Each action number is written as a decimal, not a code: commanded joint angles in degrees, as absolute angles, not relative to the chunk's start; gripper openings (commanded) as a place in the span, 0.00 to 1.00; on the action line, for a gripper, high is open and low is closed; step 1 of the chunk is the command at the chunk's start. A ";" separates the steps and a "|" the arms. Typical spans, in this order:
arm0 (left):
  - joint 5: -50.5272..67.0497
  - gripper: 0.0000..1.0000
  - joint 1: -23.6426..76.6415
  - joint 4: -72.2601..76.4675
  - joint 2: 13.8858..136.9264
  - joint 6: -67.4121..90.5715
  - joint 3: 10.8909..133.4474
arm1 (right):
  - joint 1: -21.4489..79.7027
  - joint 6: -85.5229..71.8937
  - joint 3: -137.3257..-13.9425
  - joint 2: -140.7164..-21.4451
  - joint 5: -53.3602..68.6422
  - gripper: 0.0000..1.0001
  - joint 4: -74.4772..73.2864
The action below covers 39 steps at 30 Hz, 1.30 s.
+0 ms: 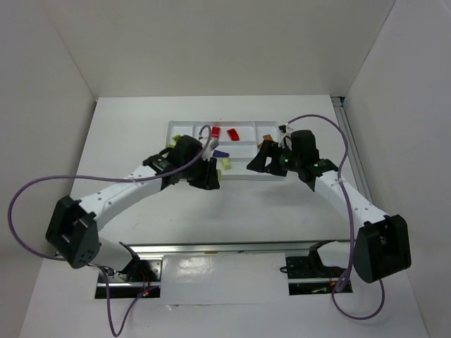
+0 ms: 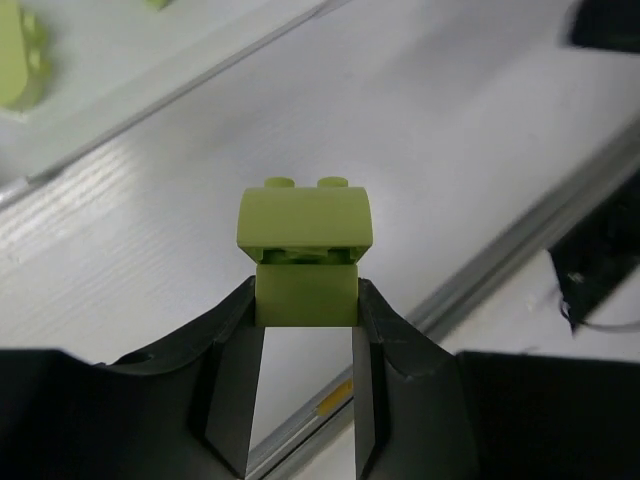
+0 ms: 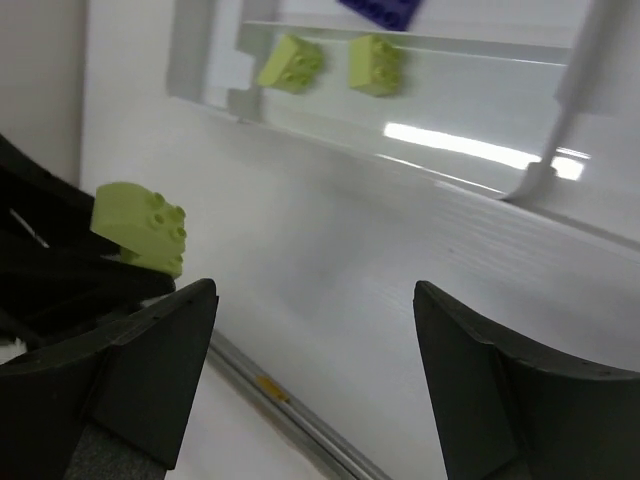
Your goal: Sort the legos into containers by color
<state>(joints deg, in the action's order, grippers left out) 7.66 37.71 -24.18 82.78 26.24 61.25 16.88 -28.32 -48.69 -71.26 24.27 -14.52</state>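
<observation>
- The left fingers (image 2: pixel 238 335) are clamped on the lower part of a yellow-green lego (image 2: pixel 305 225); its sloped, studded top sticks out past the tips.
- We see that lego at the centre of the left wrist view, over bare worktop (image 2: pixel 450 120). The wall of the white tray (image 2: pixel 150 105) runs diagonally across the upper left.
- The right fingers (image 3: pixel 160 345) stand wide apart, and we see only worktop in the gap.
- At the top of the right wrist view, two more yellow-green legos (image 3: pixel 291 62) lie side by side in one long compartment. A dark purple-blue lego (image 3: pixel 380 10) lies beyond the wall, at the top edge.
- From above, the tray sits upper centre, with two red legos (image 1: pixel 215 132) in its upper part.
</observation>
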 commanded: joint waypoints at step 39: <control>60.47 0.00 29.88 -15.12 77.87 13.80 67.24 | 26.63 -28.90 -49.48 -69.26 63.02 0.61 20.11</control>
<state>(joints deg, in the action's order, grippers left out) 58.41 29.69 -16.69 77.76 16.21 64.97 26.26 -26.35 -49.17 -69.14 61.45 13.30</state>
